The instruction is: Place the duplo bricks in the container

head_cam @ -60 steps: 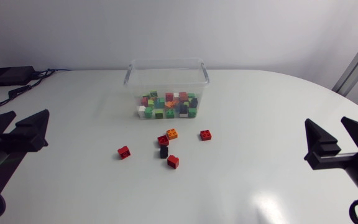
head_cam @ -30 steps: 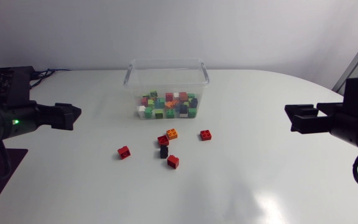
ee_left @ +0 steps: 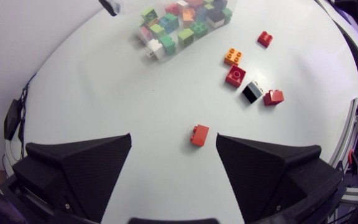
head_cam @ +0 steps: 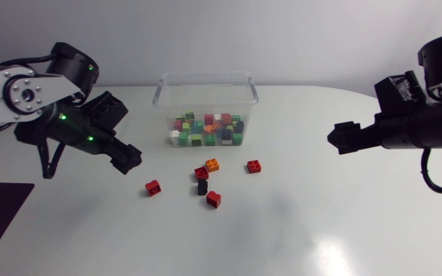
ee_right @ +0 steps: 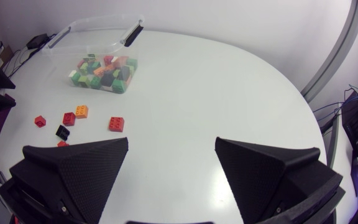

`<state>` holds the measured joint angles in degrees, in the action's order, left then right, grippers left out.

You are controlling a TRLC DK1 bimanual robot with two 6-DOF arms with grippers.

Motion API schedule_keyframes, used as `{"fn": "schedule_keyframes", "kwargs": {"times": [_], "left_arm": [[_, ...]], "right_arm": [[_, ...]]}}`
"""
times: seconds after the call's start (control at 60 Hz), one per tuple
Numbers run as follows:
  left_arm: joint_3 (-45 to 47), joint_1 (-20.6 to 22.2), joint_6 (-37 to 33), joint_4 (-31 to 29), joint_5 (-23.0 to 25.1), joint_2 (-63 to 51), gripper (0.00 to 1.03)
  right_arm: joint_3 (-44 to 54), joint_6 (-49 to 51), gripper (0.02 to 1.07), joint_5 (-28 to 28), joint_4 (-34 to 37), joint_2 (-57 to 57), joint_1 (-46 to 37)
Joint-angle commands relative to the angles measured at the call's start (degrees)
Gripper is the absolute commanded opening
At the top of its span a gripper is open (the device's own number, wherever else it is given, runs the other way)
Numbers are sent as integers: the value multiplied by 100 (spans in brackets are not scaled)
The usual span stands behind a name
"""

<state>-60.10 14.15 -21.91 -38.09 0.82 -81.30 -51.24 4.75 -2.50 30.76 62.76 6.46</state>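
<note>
A clear container [head_cam: 206, 86] at the table's back holds many coloured bricks [head_cam: 206, 130]. Several loose bricks lie in front of it: an orange one [head_cam: 212, 165], a black one [head_cam: 202, 186] and red ones, the leftmost [head_cam: 153, 187] lying apart. My left gripper [head_cam: 129, 159] hovers open just left of that red brick [ee_left: 199, 135], which lies ahead of its spread fingers [ee_left: 86, 162]. My right gripper [head_cam: 342, 139] hangs open well to the right of the bricks, with the rightmost red brick [ee_right: 115, 124] nearest to it and the container [ee_right: 98, 37] far ahead.
A black cable [ee_left: 18, 106] lies at the table's far left edge. Bare white table [head_cam: 298, 222] spreads in front of and to the right of the bricks.
Both arms have come down from the table's side edges and swung inward. The left gripper now points at the bricks, the right one at the table's middle. The bricks have not moved.
</note>
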Motion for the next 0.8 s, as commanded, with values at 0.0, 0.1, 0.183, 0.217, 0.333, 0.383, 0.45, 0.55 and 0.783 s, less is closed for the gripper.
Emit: {"fn": "schedule_keyframes", "kwargs": {"times": [0.0, 0.1, 0.183, 0.217, 0.333, 0.383, 0.45, 0.55, 0.783], "left_arm": [[-442, 105, -410, -313, 6, -545, 94], [-696, 237, -683, -551, 6, -1046, 93], [-820, 343, -823, -674, 6, -1371, 92], [-872, 369, -903, -727, 6, -1512, 91], [-960, 430, -1157, -771, 6, -1855, 90], [-978, 448, -1272, -779, -3, -1987, 87], [-1013, 439, -1412, -779, -12, -2171, 87], [-1101, 395, -1597, -779, -20, -2391, 82], [-1224, 334, -1817, -779, -20, -2813, 70]], "right_arm": [[-298, 175, 103, -40, 246, 368, 119], [-606, 175, 103, -49, 518, 737, 198], [-782, 157, 103, -49, 633, 948, 286], [-808, 157, 103, -49, 650, 992, 286], [-1054, 316, 103, -172, 791, 1388, 347], [-1142, 368, 103, -172, 888, 1546, 409], [-1204, 377, 103, -172, 923, 1722, 479], [-1257, 412, 103, -180, 923, 1968, 602], [-1344, 483, 102, -172, 844, 2451, 839]]}}
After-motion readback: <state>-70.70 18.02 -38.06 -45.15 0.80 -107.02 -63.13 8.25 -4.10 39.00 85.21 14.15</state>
